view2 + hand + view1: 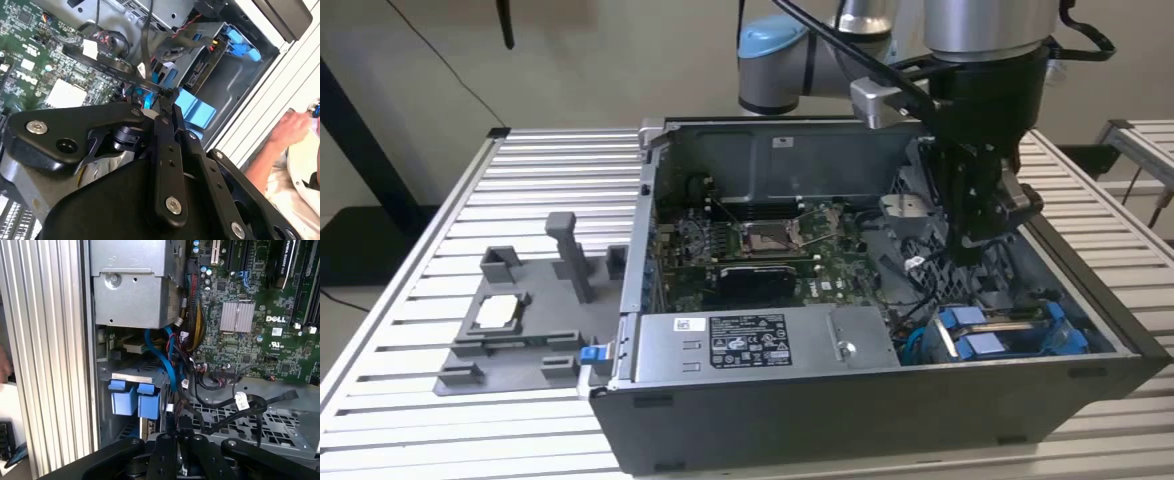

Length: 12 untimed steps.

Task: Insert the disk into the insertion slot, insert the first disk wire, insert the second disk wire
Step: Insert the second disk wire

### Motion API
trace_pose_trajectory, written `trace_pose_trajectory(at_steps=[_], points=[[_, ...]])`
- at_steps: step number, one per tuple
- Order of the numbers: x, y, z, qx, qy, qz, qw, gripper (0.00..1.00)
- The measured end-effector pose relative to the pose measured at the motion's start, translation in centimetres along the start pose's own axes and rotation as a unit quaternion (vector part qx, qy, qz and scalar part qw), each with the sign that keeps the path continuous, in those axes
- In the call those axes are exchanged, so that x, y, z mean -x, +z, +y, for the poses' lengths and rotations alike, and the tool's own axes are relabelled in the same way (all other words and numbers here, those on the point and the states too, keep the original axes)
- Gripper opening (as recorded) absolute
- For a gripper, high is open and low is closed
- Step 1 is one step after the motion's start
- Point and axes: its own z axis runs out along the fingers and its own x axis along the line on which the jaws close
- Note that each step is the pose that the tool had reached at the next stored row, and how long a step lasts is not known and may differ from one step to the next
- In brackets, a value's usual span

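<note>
Hand (970, 255) sits low inside the open PC case (881, 400), over the cable clutter between the motherboard (774, 250) and the drive cage. Its tips are visible above the cables in the exterior view. In the second wrist view the black fingers (167, 150) look pinched narrow on a black wire (120, 67) with a flat connector; the exact contact point is hard to make out behind the linkage.

Disk (1007, 330) appears already seated in the insertion slot (1067, 335), the grey sheet-metal bay at the exterior view's right front corner of the case. Only its blue plastic tabs and a sliver of the body show; the label is hidden.

Grey power-supply box (761, 345) lies along the front wall. A ribbed aluminium desk (414, 300) carries the case and a grey plastic fixture (520, 320).

A person's hand (292, 127) is blurred at the edge of the second wrist view.
</note>
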Motion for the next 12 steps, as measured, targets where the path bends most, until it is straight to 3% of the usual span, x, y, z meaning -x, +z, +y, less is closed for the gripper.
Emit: trace_pose_trajectory(at_steps=[3,8,12], points=[[-0.80,0.27,-0.16,0.0013,0.000,-0.0016,1.00000,0.16],[-2.01,0.79,-0.51,0.0029,0.001,-0.0070,0.99997,0.16],[-2.55,1.08,-0.87,0.0042,0.001,-0.0082,0.99996,0.16]])
